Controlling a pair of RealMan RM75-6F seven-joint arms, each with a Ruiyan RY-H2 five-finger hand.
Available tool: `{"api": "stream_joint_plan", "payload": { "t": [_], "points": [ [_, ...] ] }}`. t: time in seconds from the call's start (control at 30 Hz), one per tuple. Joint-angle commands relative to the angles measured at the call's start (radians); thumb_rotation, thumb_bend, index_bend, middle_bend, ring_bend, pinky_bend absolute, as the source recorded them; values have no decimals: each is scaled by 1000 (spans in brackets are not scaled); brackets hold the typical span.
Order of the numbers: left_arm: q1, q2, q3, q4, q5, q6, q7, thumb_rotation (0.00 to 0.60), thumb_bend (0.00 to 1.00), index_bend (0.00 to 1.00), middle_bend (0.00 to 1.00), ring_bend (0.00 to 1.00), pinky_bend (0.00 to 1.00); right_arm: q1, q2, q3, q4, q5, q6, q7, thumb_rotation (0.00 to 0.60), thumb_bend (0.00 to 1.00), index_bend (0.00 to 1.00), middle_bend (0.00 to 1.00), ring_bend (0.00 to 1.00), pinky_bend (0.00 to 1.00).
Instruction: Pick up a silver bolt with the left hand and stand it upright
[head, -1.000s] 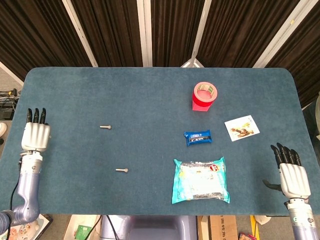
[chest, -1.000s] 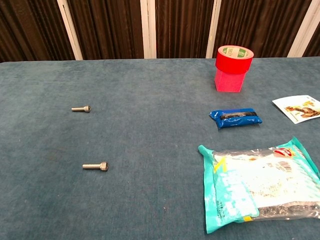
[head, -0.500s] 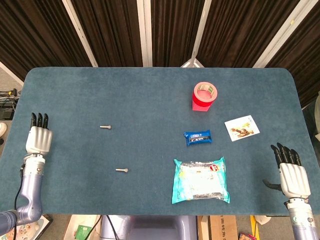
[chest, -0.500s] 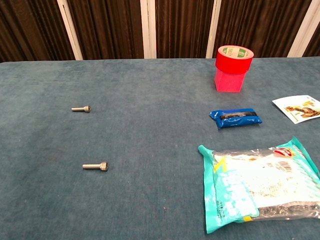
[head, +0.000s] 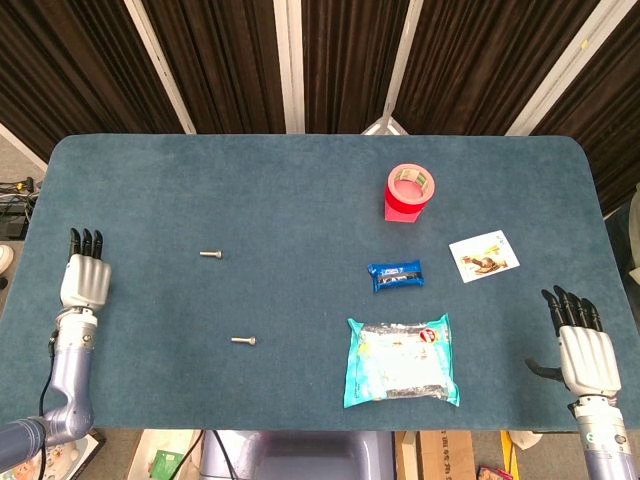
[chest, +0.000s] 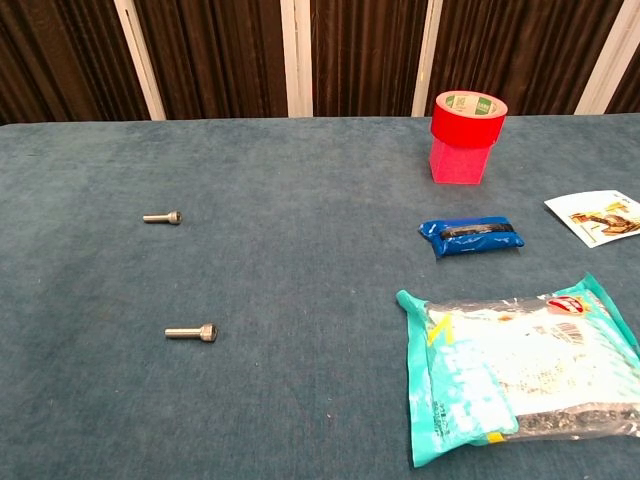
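Two silver bolts lie flat on the blue table. The farther bolt (head: 209, 254) (chest: 162, 217) is left of centre. The nearer bolt (head: 243, 341) (chest: 191, 333) lies closer to the front edge. My left hand (head: 84, 275) hovers at the table's left edge, fingers straight and close together, holding nothing, well left of both bolts. My right hand (head: 582, 347) is at the front right corner, fingers extended, empty. Neither hand shows in the chest view.
A red tape roll (head: 410, 193) (chest: 467, 137) stands at the back right. A blue snack packet (head: 395, 274) (chest: 472, 237), a teal plastic bag (head: 401, 360) (chest: 520, 366) and a printed card (head: 484, 256) (chest: 598, 216) lie on the right half.
My left hand has slid slightly to the right and toward the front edge. The bolts and the right hand have not moved.
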Motion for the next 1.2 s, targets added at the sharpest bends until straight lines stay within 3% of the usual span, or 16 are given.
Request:
{"api": "stream_joint_plan", "payload": {
  "t": [0.03,0.83,1.07,1.2],
  "points": [
    [0,-5,1,5,-6,-4,3,600,556,540,7,0,0,0,0,0,1,0,0,0,600,4,72,3,0,0],
    [-2,-16,10,14,-16,-12,13,600,436,480,0,0,0,2,0,0,1,7,-5,-3,600,4,72,3,0,0],
    [-5,-11,5,3,-10,-4,4,600,409,375,0,0,0,2,-1,1,-1,10,-4,-6,600,4,72,3,0,0],
    [-12,11,-33,-44,5,26,-50,600,393,339,0,0,0,2,-1,0,-2,8,-2,-8,600,4,72,3,0,0]
  ]
}}
